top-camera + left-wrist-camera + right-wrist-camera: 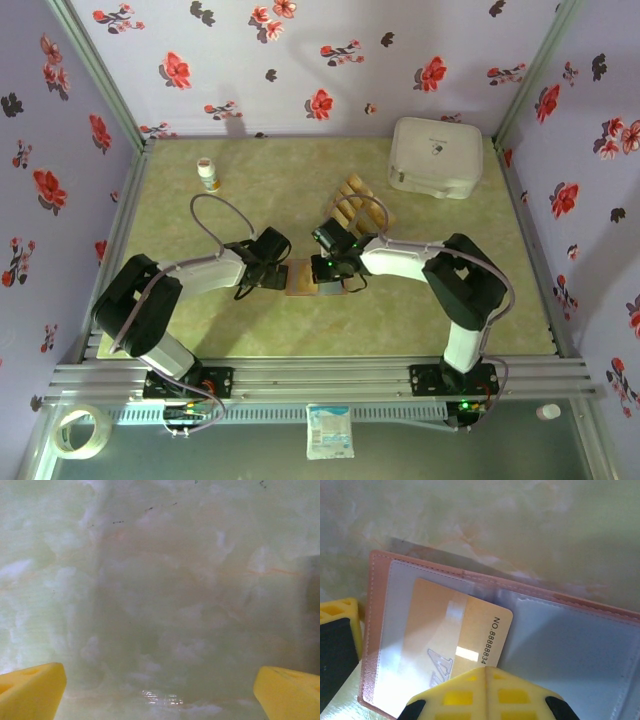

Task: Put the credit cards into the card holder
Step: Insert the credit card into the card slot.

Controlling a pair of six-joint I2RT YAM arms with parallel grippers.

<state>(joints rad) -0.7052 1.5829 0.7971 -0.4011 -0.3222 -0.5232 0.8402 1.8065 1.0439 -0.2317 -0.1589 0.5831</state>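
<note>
Overhead looking down, wrists close (sharing table (400,320))

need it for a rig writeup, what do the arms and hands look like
The left arm and right arm match: white forearm shells between bulky black joint housings, black bases on a metal rail, a grey cable looping along each. A green light glows near the right wrist. The left hand and right hand have bright yellow fingers, the right's moulded with square recesses.
</note>
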